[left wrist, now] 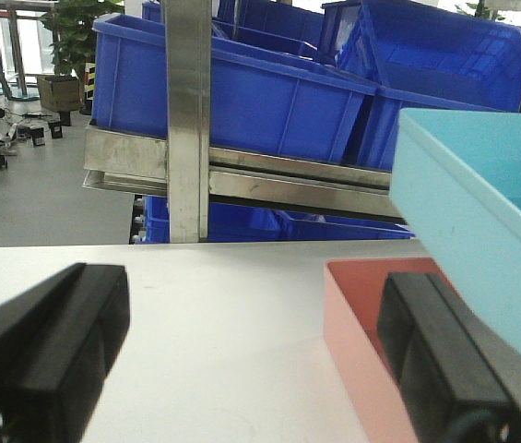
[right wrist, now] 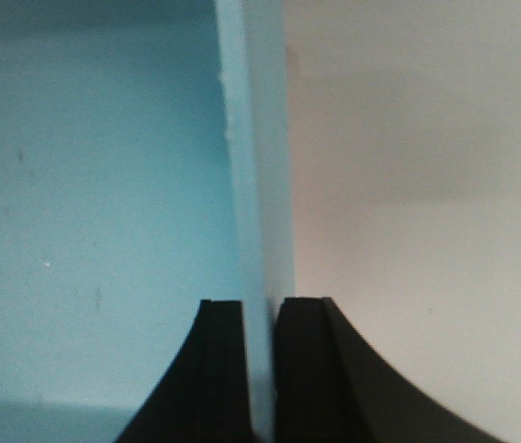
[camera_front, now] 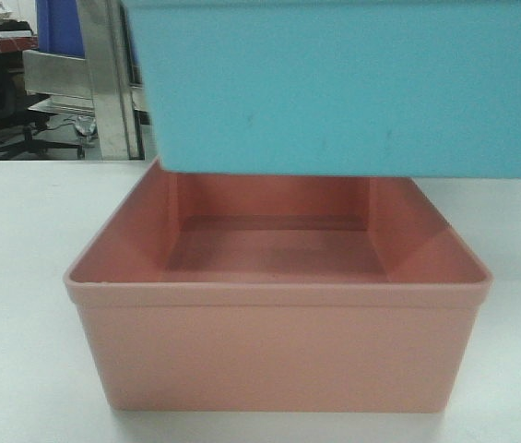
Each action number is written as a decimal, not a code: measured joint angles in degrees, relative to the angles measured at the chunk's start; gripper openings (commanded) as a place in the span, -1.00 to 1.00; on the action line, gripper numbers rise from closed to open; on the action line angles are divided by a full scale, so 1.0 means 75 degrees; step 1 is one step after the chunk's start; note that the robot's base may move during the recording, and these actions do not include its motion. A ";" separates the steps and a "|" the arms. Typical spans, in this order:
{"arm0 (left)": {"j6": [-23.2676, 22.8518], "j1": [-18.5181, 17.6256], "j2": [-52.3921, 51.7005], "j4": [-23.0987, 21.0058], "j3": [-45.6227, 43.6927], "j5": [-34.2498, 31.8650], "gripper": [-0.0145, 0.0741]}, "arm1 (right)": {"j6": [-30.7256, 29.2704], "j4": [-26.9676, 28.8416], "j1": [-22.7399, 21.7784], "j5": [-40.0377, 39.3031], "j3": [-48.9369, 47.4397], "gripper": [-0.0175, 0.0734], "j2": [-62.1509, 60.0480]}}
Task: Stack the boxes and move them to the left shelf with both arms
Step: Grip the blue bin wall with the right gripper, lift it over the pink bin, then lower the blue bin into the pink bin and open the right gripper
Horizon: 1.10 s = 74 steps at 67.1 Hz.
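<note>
Left wrist view: a bunch of dark blue ribbed bins (left wrist: 242, 101) run from 12 to 2 o'clock, and there's a potted plant (left wrist: 80, 28) at 11. The white tabletop (left wrist: 223, 323) is at 6. Front view has a black office chair (camera_front: 2, 92) at 10.

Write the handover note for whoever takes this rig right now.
Left tool: open, held higher than the salmon pink plastic tub, which sits on the white table.
Right tool: shut on a wall of the light blue plastic tub, held above the pink one.
Done: blue tub lifted.
To do: nest it, grip the stack, move it to the stainless steel rack.
</note>
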 measured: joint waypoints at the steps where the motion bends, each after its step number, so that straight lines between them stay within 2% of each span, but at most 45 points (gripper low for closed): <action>1: 0.0000 0.0000 0.0000 0.0000 0.0000 0.0000 0.36 | 0.0024 0.0000 0.0024 0.0000 0.0000 -0.49 0.0023; 26: 0.0000 0.0000 0.0000 0.0000 0.0000 0.0000 0.36 | 0.0275 -0.0068 0.0771 0.0000 0.0000 -0.49 0.0529; 74: 0.0000 0.0000 0.0000 0.0000 0.0000 0.0000 0.36 | 0.0288 -0.0116 0.0830 -0.0898 0.0528 -0.49 0.0815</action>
